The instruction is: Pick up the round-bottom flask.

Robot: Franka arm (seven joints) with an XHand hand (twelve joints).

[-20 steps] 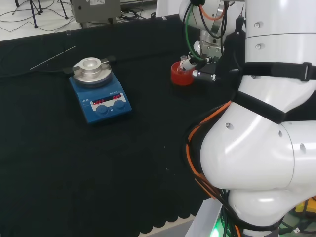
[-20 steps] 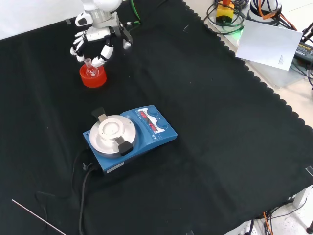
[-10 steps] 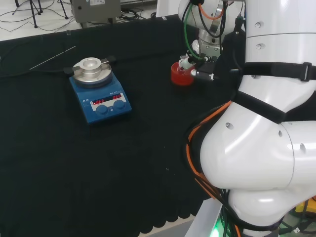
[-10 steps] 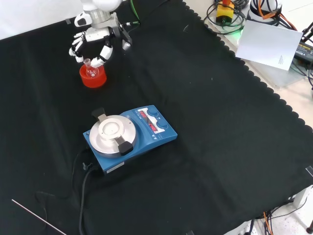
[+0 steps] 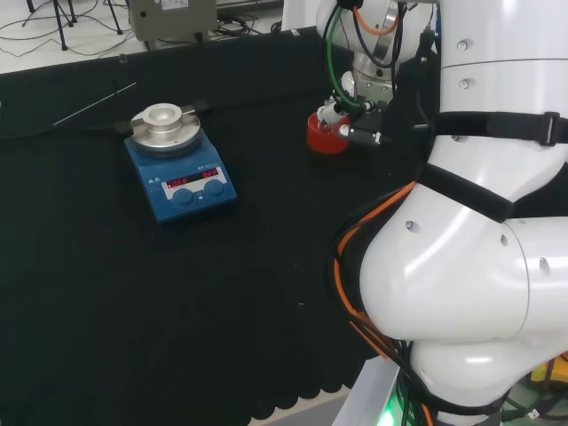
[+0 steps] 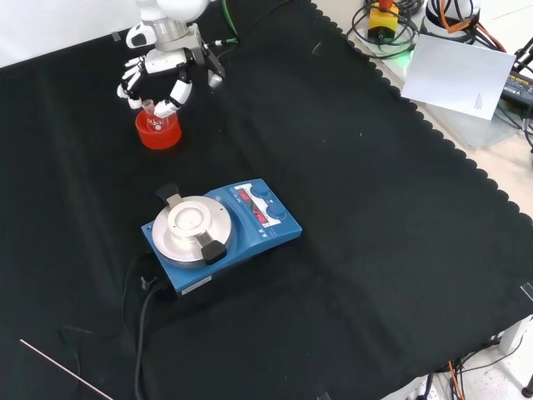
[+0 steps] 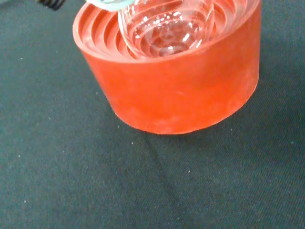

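The hand [image 6: 156, 73] hangs right over the red ribbed stand [image 6: 157, 131], its fingers [image 6: 171, 102] curled down on both sides of the neck of the round-bottom flask [image 6: 151, 114]. The glass is so clear I can't make out whether they actually touch it. Up close from the wrist, the flask's bulb [image 7: 167, 26] sits in the stand's ribbed hollow [image 7: 181, 90], its upper part cut off. From behind the arm, the hand shows to the left of the big white links, with the stand [image 5: 325, 135] just beneath it. The blue stirrer plate [image 6: 218, 233] sits well apart from the hand.
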